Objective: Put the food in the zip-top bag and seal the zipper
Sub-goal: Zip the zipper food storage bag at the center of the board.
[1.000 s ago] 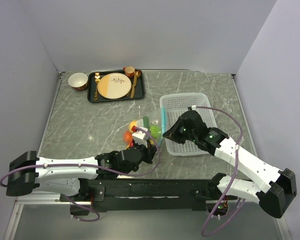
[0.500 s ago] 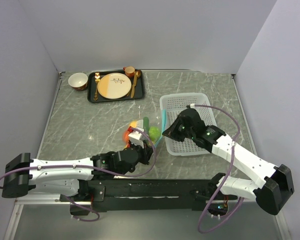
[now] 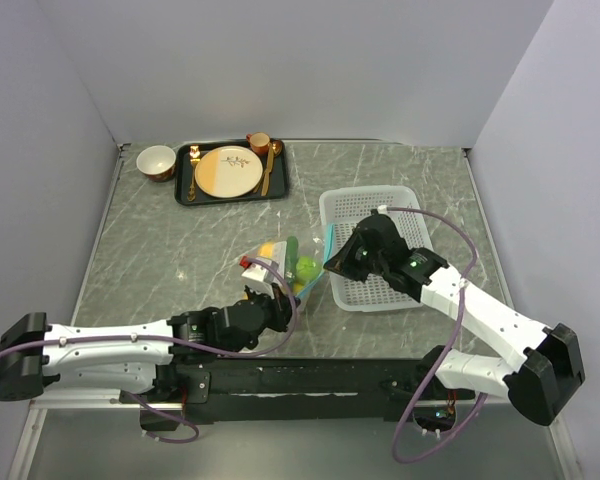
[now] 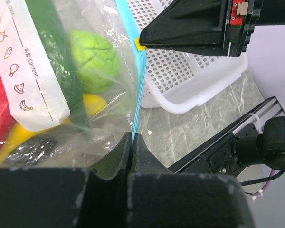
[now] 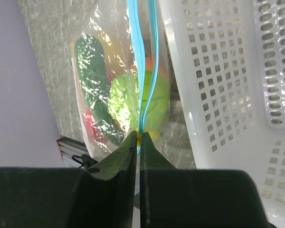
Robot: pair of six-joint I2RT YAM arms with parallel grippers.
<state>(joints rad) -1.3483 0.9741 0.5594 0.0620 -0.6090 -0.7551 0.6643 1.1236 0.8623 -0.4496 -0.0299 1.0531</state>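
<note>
We see both finger pairs pinched shut on the one zipper [image 5: 141,71], left gripper [image 4: 132,137] at one end, right gripper [image 5: 137,135] at the other, just beside the single basket [image 5: 204,95], with grey table [image 3: 180,240] showing beyond the left fingers; the zip-top bag [image 5: 104,28] between them shows one lime-green ball [image 4: 92,59], one cucumber [image 5: 90,66], one red chilli [image 5: 90,126] and one banana [image 4: 92,102].

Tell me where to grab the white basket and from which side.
Pinch the white basket's far rim from above, one finger inside, one outside: the wall is thin and upright, the top open. The right gripper and bag crowd its left side.
</note>
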